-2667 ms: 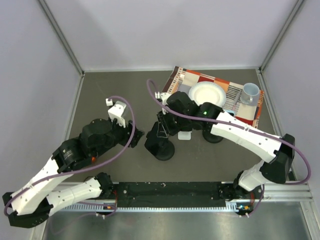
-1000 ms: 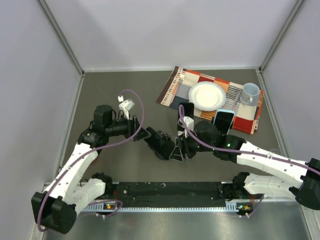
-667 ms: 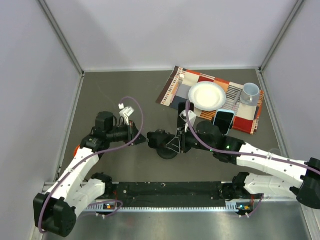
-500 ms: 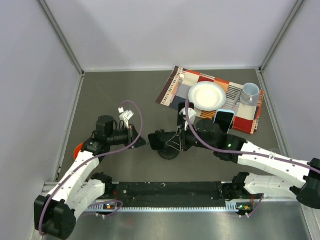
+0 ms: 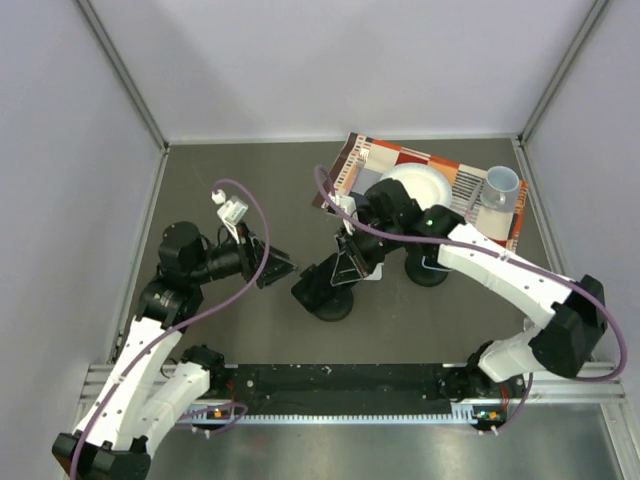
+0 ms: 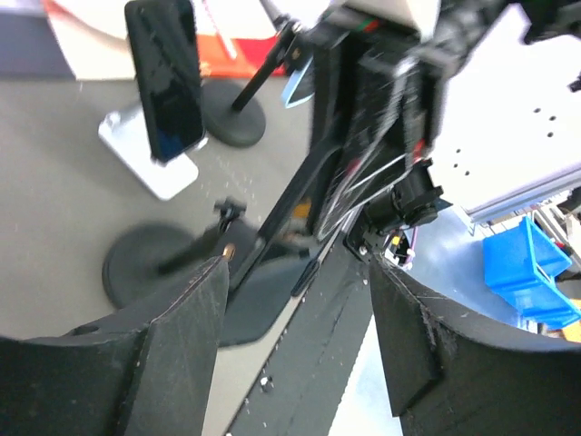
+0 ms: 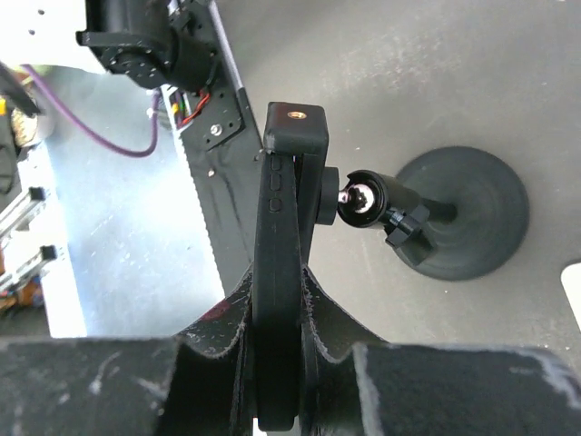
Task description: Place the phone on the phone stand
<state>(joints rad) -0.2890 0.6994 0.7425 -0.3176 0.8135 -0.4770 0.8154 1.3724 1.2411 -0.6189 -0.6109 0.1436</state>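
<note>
While the right gripper (image 7: 277,292) is clamped edge-on around a thin black clamp head (image 7: 289,163), the left gripper (image 6: 295,269) hangs with its fingers (image 6: 136,363) spread wide and nothing between them. The clamp head sits on a ball joint (image 7: 357,202) above a black round base (image 7: 467,218), which rests on the grey surface (image 7: 408,73). Whether the clamp itself holds anything cannot be told.

In the top view the left gripper points toward that base, near it but apart.

Past the clamp, in the left wrist view, the phone (image 6: 163,77) is a dark slab standing nearly upright and leaning back. Its lower edge rests in the white phone stand (image 6: 150,163). Just behind the stand is a second round base (image 6: 231,123), with a thin pole (image 6: 263,68) rising from it. From above, the right arm covers most of the stand.

At the far right of the surface lies a patterned mat (image 5: 480,205) carrying a white plate (image 5: 425,182) and a cup (image 5: 500,185).
</note>
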